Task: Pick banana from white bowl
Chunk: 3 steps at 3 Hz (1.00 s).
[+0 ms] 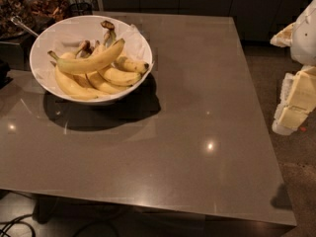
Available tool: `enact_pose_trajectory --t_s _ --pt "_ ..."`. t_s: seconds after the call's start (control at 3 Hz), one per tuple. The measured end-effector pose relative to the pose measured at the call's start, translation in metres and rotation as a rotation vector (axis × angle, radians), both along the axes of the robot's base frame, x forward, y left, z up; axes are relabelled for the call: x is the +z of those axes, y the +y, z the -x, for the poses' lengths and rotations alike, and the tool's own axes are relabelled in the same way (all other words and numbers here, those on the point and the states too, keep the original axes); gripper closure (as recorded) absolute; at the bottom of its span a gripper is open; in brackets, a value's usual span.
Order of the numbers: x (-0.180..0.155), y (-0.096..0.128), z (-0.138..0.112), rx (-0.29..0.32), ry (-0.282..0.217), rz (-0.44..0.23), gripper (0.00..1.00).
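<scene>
The white bowl (59,29) stands at the far left of the table and holds several bananas. The banana (91,61) is the longest one. It lies loose across the top of the others, with its stem end to the left and its tip up to the right. Under it lie shorter bananas (106,78) joined at dark brown stems. My gripper (292,110) hangs at the right edge of the view, off the table's right side. It is far from the bowl and holds nothing that I can see.
The glossy brown table (187,132) reaches from the bowl to the front and right edges. Dark containers of food and a metal spoon handle (22,26) stand behind the bowl at the far left. Dark cabinets run along the back. Cables (15,226) lie on the floor at the bottom left.
</scene>
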<state>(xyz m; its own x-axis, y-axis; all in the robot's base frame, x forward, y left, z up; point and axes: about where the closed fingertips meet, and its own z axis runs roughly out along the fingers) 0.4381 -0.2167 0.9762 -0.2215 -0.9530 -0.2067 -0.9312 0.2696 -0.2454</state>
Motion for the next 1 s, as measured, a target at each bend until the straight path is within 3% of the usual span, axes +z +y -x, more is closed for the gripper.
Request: enact_pose_trajectory --t_s 0.33,0.67,1.0 --pt "0.001 0.001 0.000 0.000 -0.005 0.002 0.00" --pt "0.007 0.021 0.000 -0.015 0.019 0.048 0.00" --pt "0.012 0.062 -0.005 0.001 0.055 0.133 0.00"
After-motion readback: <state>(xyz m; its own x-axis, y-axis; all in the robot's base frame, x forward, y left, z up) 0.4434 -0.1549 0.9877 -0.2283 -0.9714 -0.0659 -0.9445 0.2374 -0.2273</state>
